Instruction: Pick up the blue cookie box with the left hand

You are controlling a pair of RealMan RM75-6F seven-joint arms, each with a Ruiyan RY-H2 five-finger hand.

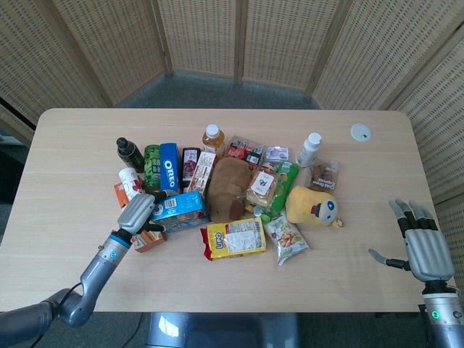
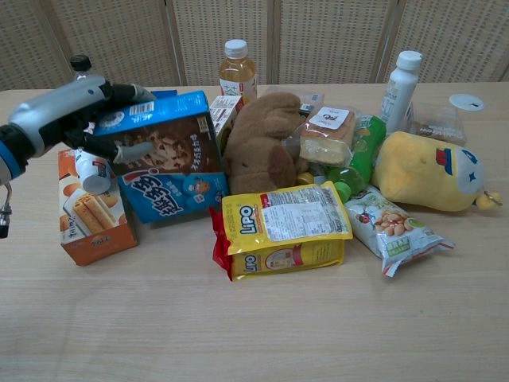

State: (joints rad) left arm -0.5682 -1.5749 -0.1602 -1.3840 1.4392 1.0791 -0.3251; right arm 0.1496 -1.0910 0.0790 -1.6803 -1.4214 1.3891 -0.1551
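Toward the bench's (image 1: 65,145) left side, one left hand (image 2: 67,111) grips the blue chocolate-chip cookie box (image 2: 163,155), tilted beside one orange box (image 2: 91,219); one right hand (image 1: 423,243) hovers, fingers spread, near the right edge.

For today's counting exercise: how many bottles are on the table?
5: a dark bottle at back left, a small white one just in front, an amber one at back centre, a white one at back right, a green one between the plush toys. Others may be hidden.

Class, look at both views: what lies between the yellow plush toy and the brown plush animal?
The wrapped bread and green bottle lie between yellow plush toy and brown plush animal, clearest in the chest view.
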